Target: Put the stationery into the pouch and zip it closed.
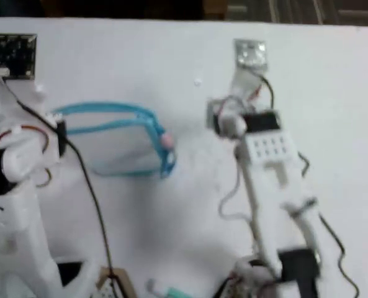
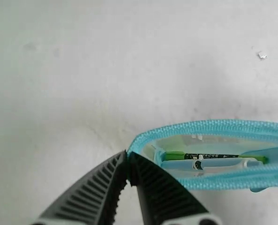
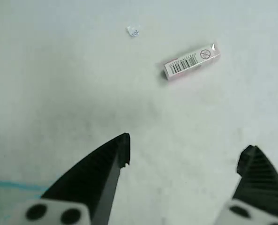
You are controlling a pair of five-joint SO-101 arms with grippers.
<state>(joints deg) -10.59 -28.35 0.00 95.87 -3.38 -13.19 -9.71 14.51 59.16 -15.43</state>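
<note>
The clear pouch [image 1: 115, 141] with a blue zipper lies left of the table's middle, its mouth open. A pink bit [image 1: 167, 141] sits at its right end. Inside the pouch [image 2: 232, 136] lie a green pen [image 2: 176, 155] and a light blue pen [image 2: 214, 163]. My left gripper [image 2: 128, 169] is shut on the pouch's end tip, and it shows at the pouch's left end [image 1: 59, 129] from above. My right gripper [image 3: 183, 157] hangs open over bare table, right of the pouch [image 1: 224, 118]. A small pink box [image 3: 191, 62] with a barcode lies beyond it, apart from both fingers.
A black square board [image 1: 11, 56] sits at the far left corner, with a black cable [image 1: 87, 180] running down past the pouch. A small white speck [image 1: 198, 81] lies on the table. A teal and white item [image 1: 168, 290] rests at the front edge.
</note>
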